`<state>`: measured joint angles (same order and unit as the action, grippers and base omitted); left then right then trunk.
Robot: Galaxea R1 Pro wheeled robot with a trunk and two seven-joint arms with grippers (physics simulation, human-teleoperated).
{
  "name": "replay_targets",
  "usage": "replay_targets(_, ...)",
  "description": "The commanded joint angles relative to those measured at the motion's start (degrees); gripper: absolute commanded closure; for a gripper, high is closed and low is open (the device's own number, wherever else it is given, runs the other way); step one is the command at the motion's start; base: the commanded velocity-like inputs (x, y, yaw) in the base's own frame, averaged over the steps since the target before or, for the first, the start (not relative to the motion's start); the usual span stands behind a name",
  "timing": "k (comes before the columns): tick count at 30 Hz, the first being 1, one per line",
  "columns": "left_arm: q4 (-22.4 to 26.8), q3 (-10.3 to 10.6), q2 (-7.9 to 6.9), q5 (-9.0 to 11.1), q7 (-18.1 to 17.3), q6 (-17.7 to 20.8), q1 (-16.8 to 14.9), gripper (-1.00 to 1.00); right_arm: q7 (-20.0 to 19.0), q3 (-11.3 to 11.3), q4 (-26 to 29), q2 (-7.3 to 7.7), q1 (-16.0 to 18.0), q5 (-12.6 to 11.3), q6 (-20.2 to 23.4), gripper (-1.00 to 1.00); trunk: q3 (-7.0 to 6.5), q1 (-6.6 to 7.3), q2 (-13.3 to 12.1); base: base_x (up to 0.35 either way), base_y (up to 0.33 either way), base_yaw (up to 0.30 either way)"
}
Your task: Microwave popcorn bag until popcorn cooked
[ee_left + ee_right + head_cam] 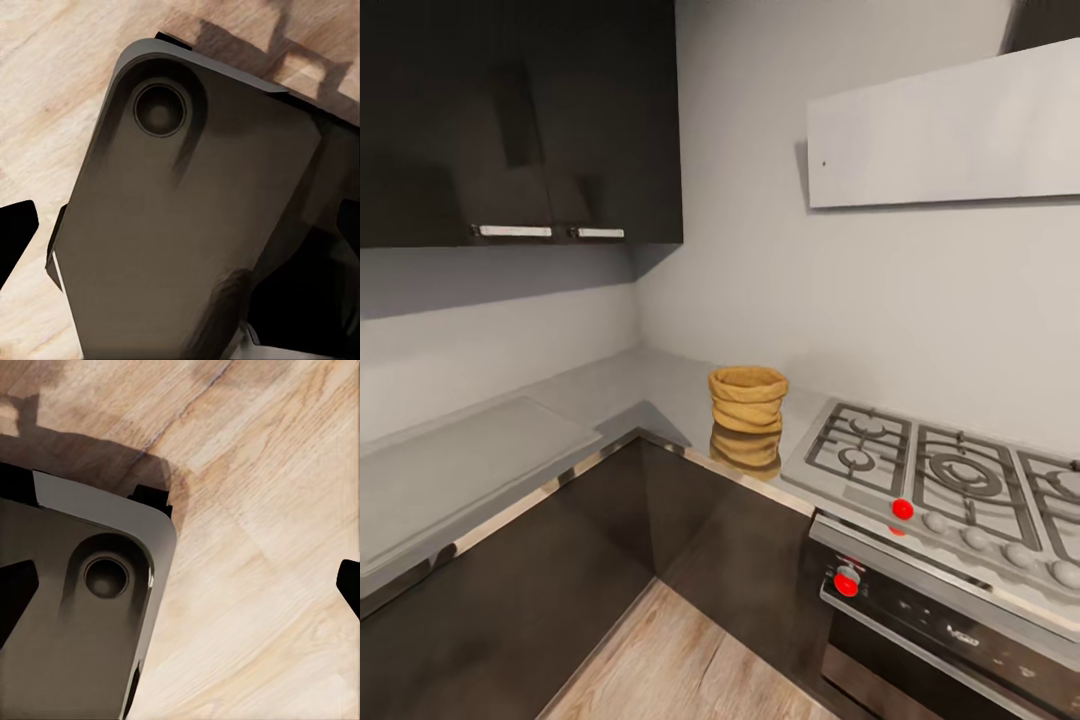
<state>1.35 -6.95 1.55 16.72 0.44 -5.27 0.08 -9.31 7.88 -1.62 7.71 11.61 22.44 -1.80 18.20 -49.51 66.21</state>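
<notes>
The popcorn bag (747, 398), a squat tan crumpled sack with a round mouth, stands upright on the glossy grey countertop (610, 400) in the kitchen corner, just left of the gas hob. Its reflection lies on the worktop in front of it. The popcorn inside it is hidden from here. The microwave is out of view. My left gripper (180, 240) hangs open over my own dark base and the wood floor, far from the bag. My right gripper (180, 592) is open too, above the floor beside the base. Nothing sits between either pair of fingers.
A grated gas hob (950, 480) with red-lit knobs lies right of the bag, over a dark steel oven (950, 630). Dark upper cabinets (520, 120) hang at the left and a flat white hood (950, 130) at the right. Dark lower cabinets (560, 590) enclose a wedge of wood floor (680, 660).
</notes>
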Motion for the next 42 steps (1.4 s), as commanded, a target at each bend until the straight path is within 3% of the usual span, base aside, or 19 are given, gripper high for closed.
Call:
replay_targets(1,0.06,-0.43,0.03,-0.06,0.06,-0.1,0.01,-1.0,-0.1,0.46,-0.15,0.03,0.08,0.51,-0.23,-1.0,-0.13,0.22,-0.38,0.0,0.0,0.0)
replay_targets(25,0.06,-0.16,0.12,-0.36,0.0,0.21,0.01,-1.0,-0.37,0.57,-0.22,-0.61,0.08,0.23,0.78,-1.0,-4.44,5.5,-10.0,0.0,0.0,0.0)
replay_targets(30,0.06,-0.08,0.12,-0.37,-0.09,0.26,0.01,-1.0,-0.31,1.39,-0.16,-0.81,0.08,-0.77,0.8,-1.0,-5.34,6.59,-12.01,0.0,0.0,0.0)
replay_targets(42,0.06,-0.08,0.38,-0.46,0.02,0.17,0.01,-1.0,-0.11,0.99,-0.14,-1.31,0.08,-0.69,-1.6,-1.0,-7.49,9.23,-16.82,0.0,0.0,0.0)
